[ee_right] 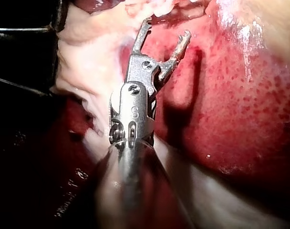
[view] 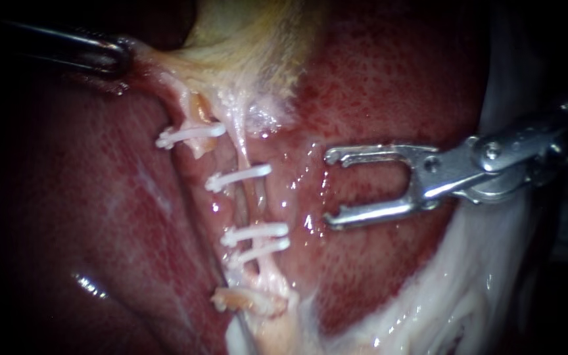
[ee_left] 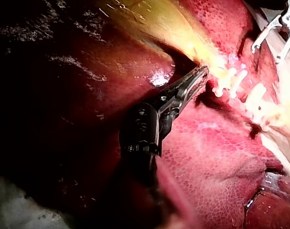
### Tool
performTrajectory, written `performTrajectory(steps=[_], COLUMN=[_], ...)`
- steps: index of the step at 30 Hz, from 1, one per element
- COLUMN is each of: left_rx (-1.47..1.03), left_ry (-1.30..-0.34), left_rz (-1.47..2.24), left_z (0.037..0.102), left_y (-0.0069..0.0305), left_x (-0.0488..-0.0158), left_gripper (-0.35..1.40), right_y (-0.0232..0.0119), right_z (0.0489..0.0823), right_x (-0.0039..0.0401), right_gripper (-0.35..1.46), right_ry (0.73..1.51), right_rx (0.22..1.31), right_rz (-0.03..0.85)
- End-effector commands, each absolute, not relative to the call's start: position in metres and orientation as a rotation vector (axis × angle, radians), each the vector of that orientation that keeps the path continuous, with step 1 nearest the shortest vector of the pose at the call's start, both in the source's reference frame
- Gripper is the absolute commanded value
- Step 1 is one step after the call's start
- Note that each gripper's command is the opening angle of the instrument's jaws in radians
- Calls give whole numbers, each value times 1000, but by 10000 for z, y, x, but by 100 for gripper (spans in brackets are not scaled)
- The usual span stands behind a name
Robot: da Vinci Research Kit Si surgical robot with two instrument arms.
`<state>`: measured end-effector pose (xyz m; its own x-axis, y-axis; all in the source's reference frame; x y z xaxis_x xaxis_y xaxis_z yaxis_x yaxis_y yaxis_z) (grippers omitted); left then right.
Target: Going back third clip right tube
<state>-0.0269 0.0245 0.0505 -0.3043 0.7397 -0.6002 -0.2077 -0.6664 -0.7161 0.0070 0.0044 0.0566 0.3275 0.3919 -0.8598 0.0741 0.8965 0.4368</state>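
Your silver right tool (view: 329, 187) is gaping empty beside the pale clipped right tube (view: 244, 154), dark left tool (view: 123, 58) pinching yellowish gallbladder (view: 244, 46); you are likely facing a straight pull-back

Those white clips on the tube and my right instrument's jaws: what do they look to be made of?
Clips: probably plastic. They are opaque white with a dull sheen, thin moulded-looking bars with knobbed ends. Right instrument: metal, likely steel. Its open jaws are silvery and polished, with bright glints along the edges.
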Motion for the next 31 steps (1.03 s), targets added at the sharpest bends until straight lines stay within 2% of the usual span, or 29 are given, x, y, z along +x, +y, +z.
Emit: performTrajectory(steps=[1,9,19,31], left_rx=[-1324,-1329,-1314,-1311], left_ry=[-700,-682,-711,-714], left_rz=[2015,2027,2041,2043], left_z=[507,531,568,567], left_y=[245,237,227,228], left_x=[-269,-282,-303,-301], left_gripper=[-35,-35,-35,-35], right_y=[43,41,40,40], right_z=[567,565,564,563], right_x=[68,56,51,49], right_gripper=[50,50,50,50], right_ry=[1230,1233,1234,1234], right_rx=[435,442,443,444], right_rz=[209,202,199,199])
